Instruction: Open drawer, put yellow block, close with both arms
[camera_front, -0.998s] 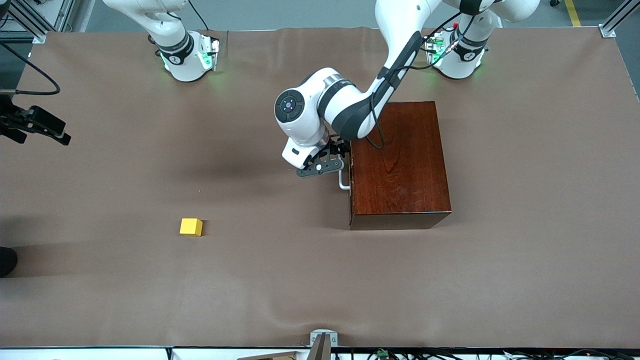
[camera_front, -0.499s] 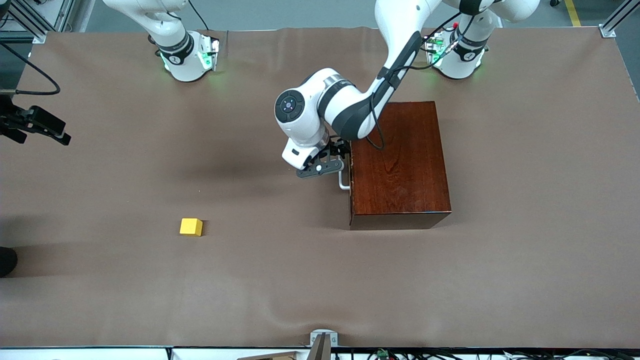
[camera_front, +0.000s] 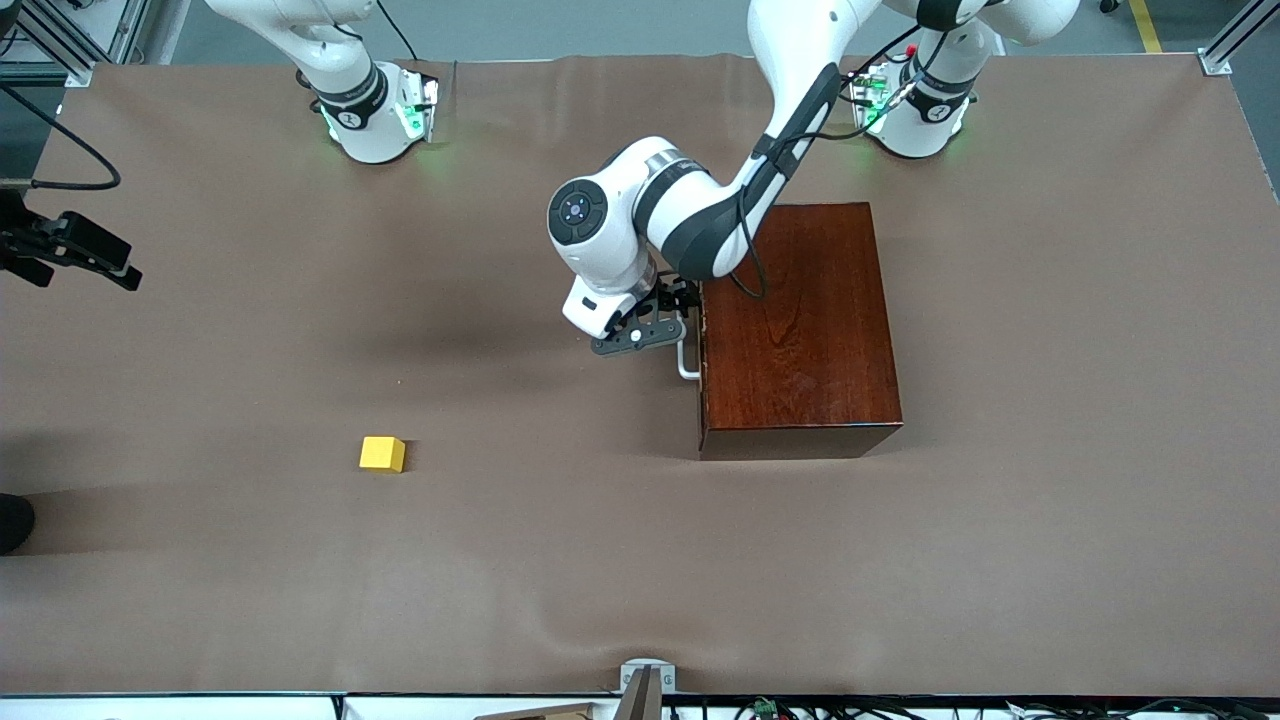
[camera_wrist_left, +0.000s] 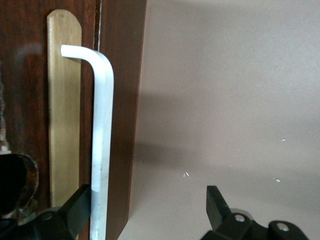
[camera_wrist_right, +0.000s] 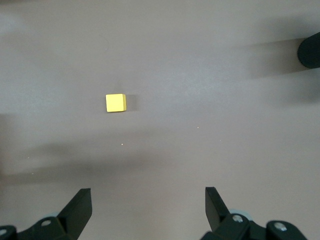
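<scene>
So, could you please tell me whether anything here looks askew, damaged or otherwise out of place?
Nothing stands out. The glossy reddish-brown wooden box sits square with its drawer shut, the left tool open around the white bar handle, and the small yellow cube lies apart on the table.

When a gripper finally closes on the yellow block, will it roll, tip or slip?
The yellow block looks like a flat-faced cube resting flat on the brown table cover, so it probably won't roll or tip. Its small size suggests it is light and may skid if nudged off-centre. Its parallel faces should suit the open right gripper high above it.
</scene>
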